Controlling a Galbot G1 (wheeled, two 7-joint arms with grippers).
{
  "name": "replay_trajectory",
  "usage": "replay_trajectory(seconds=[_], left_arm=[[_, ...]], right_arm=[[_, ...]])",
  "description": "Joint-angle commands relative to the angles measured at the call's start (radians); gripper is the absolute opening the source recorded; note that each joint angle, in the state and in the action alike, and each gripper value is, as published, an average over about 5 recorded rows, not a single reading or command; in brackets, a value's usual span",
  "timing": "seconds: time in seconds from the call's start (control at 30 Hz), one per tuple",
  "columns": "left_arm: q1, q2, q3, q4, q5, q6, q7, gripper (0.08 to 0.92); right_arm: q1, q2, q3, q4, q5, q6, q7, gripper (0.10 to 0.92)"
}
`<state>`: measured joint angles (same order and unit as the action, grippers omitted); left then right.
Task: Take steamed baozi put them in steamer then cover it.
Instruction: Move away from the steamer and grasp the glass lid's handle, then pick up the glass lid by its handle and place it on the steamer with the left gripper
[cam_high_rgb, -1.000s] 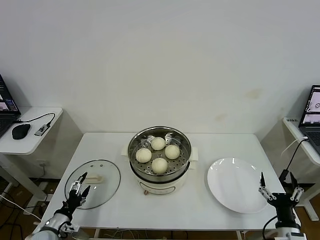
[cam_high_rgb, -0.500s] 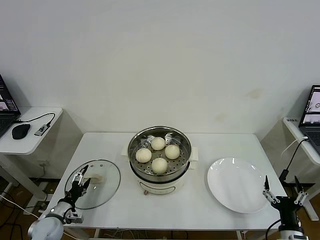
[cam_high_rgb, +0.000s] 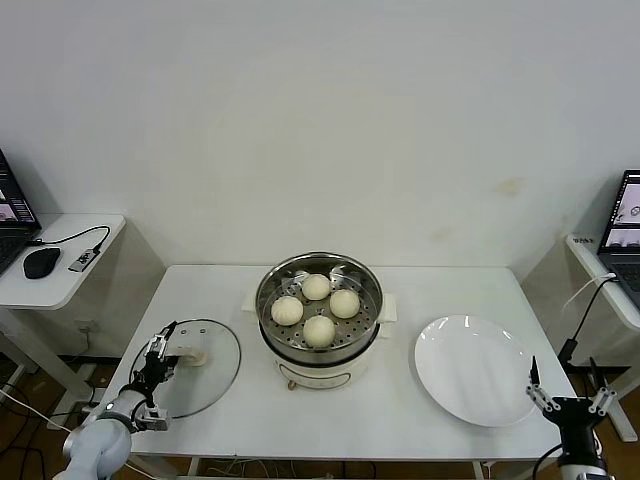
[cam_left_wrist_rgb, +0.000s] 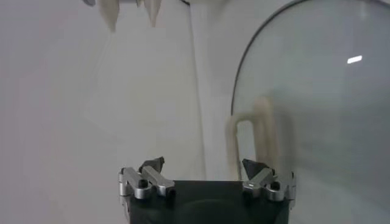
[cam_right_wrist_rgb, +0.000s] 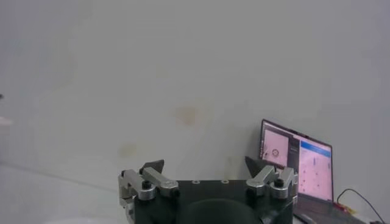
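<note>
Several cream-white steamed baozi (cam_high_rgb: 318, 307) rest on the perforated tray inside the round steel steamer (cam_high_rgb: 318, 340) at the table's middle. Its glass lid (cam_high_rgb: 213, 375) lies flat on the table to the left, with a cream handle (cam_high_rgb: 191, 355). My left gripper (cam_high_rgb: 158, 361) is open over the lid's left part, just short of the handle. The left wrist view shows the lid (cam_left_wrist_rgb: 329, 109) and its handle (cam_left_wrist_rgb: 256, 131) beyond my open left gripper (cam_left_wrist_rgb: 204, 165). My right gripper (cam_high_rgb: 567, 391) hangs open off the table's front right corner; in its wrist view the right gripper (cam_right_wrist_rgb: 205, 165) faces the wall.
A bare white plate (cam_high_rgb: 472, 369) lies right of the steamer. Side desks flank the table: the left one holds a mouse (cam_high_rgb: 41, 262) and a laptop, the right one holds a laptop (cam_high_rgb: 627, 230) with cables. The wall stands close behind.
My left gripper has moved forward over the lid, toward its handle. My right gripper has dropped lower and a little right, away from the plate.
</note>
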<state>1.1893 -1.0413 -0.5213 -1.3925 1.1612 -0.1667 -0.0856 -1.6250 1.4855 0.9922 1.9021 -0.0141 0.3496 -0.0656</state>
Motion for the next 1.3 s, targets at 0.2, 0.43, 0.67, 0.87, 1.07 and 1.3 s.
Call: replay_trajectory(seconds=[0.2, 0.43, 0.67, 0.87, 1.07, 1.3], left_arm=[[-0.037, -0.006, 0.017, 0.05, -0.012, -0.001, 0.004, 0.782], [-0.044, -0.016, 0.023, 0.067, -0.017, -0.004, 0.004, 0.591], [-0.048, -0.023, 0.023, 0.1, -0.03, -0.005, -0.005, 0.383], [-0.028, -0.02, 0.017, 0.082, -0.056, 0.004, -0.048, 0.212], [0.027, -0.013, -0.011, -0.036, -0.069, 0.034, -0.102, 0.152], [0.127, 0.032, -0.049, -0.269, -0.12, 0.191, -0.088, 0.152]], right_arm=[[0.0, 0.005, 0.0, -0.011, -0.015, 0.003, 0.001, 0.823], [0.0, 0.007, -0.002, -0.015, -0.02, 0.005, 0.0, 0.823], [0.0, 0.008, -0.005, -0.018, -0.023, 0.007, -0.001, 0.823], [0.0, 0.008, -0.008, -0.015, -0.024, 0.007, -0.001, 0.823], [0.0, 0.008, -0.028, -0.012, -0.032, 0.007, -0.002, 0.823], [-0.002, 0.004, -0.057, 0.003, -0.038, 0.003, -0.004, 0.823]])
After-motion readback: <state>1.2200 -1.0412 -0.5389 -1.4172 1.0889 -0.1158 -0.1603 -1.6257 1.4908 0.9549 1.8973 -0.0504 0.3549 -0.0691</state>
